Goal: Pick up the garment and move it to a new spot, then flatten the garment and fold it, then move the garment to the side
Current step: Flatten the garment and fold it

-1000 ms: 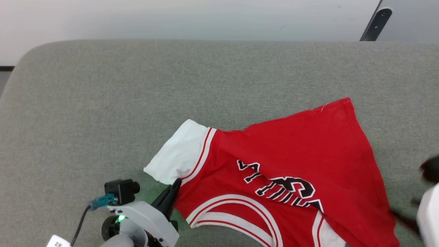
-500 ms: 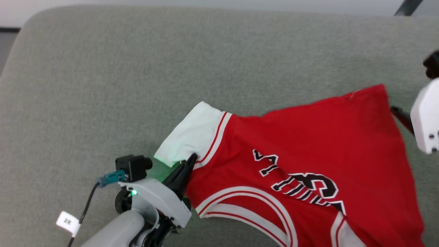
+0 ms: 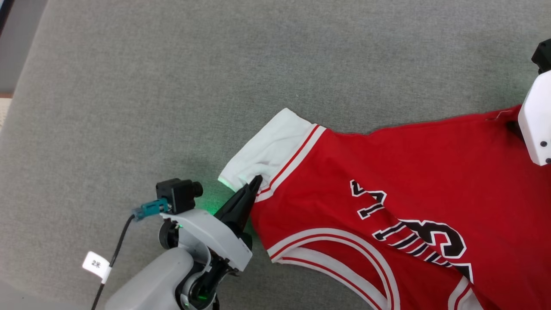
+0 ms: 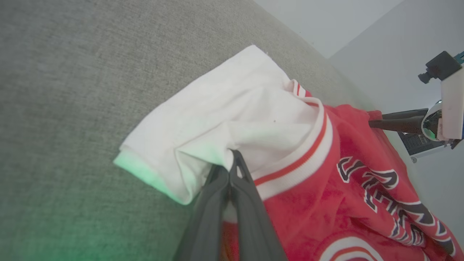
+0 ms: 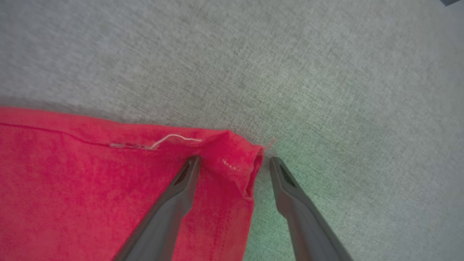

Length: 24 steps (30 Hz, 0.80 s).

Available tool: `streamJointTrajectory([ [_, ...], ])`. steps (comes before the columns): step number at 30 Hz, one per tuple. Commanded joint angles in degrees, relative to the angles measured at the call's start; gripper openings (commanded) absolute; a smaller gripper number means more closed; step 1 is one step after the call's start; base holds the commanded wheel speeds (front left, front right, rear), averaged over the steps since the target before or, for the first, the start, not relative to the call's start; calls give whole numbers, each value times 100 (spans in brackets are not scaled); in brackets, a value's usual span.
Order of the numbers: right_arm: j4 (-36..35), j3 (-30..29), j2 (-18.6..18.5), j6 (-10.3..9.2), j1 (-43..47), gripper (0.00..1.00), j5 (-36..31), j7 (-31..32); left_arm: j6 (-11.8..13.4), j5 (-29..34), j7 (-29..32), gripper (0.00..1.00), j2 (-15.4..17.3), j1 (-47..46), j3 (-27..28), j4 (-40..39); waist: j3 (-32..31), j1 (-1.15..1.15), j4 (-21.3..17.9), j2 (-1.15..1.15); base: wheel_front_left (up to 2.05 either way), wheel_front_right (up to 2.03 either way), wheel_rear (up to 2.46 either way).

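Observation:
The garment (image 3: pixel 409 172), a red jersey with white sleeves and black lettering, lies spread on the grey cushion, running off the head view's lower right. My left gripper (image 3: pixel 257 178) is shut on the white sleeve (image 4: pixel 224 108), whose cloth puckers at the pinched fingertips (image 4: pixel 233 154). My right gripper (image 5: pixel 235 159) stands open astride the red hem corner (image 5: pixel 239 152), one finger over the cloth, the other over bare cushion. In the head view its white wrist housing (image 3: pixel 536 125) covers that corner at the right edge.
The grey cushion (image 3: pixel 172 86) stretches wide above and left of the jersey. Its rounded left edge (image 3: pixel 13 99) drops to the floor at the upper left. A cable with a white tag (image 3: pixel 95 263) hangs from my left wrist.
The head camera has tilted, shifting the whole picture. My right gripper has travelled from the jersey's lower right side up to its hem corner. The left gripper keeps hold of the sleeve.

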Motion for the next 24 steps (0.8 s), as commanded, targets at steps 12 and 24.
streamJointTrajectory([
  [12, 341, 434, -142, -4, 219, 0, 367, -158, -63, 9, -25, 0, -3, 2, 67, 162, -30, 0, 28, 0, 0, 0, 0],
  [24, 772, -443, 328, -4, -301, 0, 484, -1525, -193, 110, 72, 0, 292, -543, 303, 105, -389, 0, -206, 0, 0, 0, 0],
])
